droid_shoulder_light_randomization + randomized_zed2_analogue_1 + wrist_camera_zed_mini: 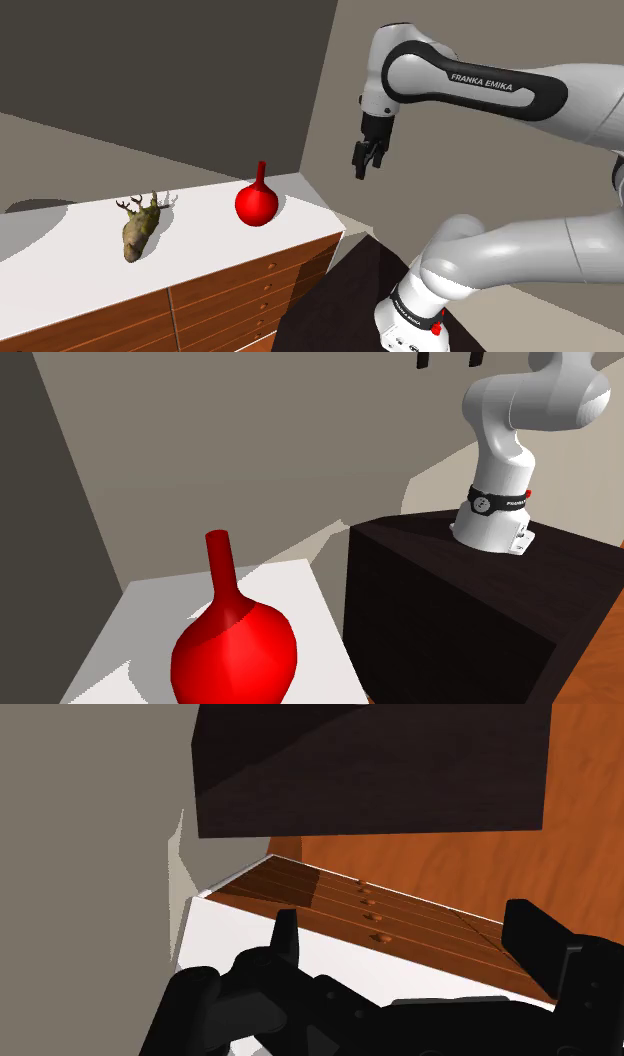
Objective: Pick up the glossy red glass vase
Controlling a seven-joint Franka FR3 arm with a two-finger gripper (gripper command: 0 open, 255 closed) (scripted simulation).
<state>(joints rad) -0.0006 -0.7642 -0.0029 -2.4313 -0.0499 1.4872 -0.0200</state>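
The red vase [256,201] has a round glossy body and a thin neck. It stands upright on the white top of a wooden dresser [300,205], near its right end in the shoulder view. It looms close in the second exterior view as the red vase [234,644]. My gripper [366,163] hangs open in the air, above and to the right of the vase, roughly over the dresser's end. Its fingers [285,940] stand apart with nothing between them. The gripper [448,358] tips peek in at the second exterior view's top edge.
A brownish antlered animal figure [141,228] lies on the dresser top, left of the vase. The dresser front has drawers with round knobs [372,917]. My dark stand [470,602] sits just beyond the dresser's end. Grey walls [150,70] close in behind.
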